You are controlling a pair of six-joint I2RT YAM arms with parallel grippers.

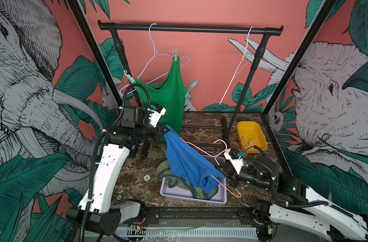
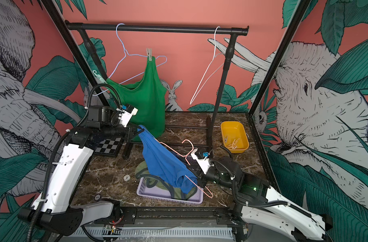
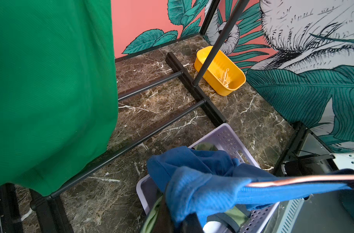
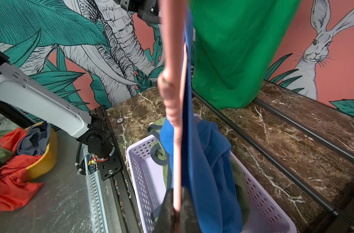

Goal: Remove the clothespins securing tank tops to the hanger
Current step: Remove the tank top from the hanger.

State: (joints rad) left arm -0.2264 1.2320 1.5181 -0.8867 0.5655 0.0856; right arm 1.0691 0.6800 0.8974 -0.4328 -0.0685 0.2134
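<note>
A blue tank top (image 1: 187,163) stretches between both arms and sags into the lilac basket (image 1: 191,199). My left gripper (image 1: 165,131) is shut on its upper edge, which wraps over the fingers in the left wrist view (image 3: 202,187). My right gripper (image 4: 177,201) is shut on the pink hanger (image 4: 173,80) that the blue top still drapes over. An olive tank top (image 1: 180,185) lies in the basket. The green tank top (image 1: 168,96) hangs from a pale blue hanger, pinned by a grey-beige clothespin (image 1: 175,55) and a mint one (image 1: 129,77).
A yellow tray (image 1: 260,144) at the back right holds several loose clothespins (image 1: 249,142). The black rack (image 1: 189,28) spans the back, its base bars lying on the marble table. A bare white hanger (image 1: 239,69) hangs at the right. A checkerboard (image 2: 109,145) lies under the left arm.
</note>
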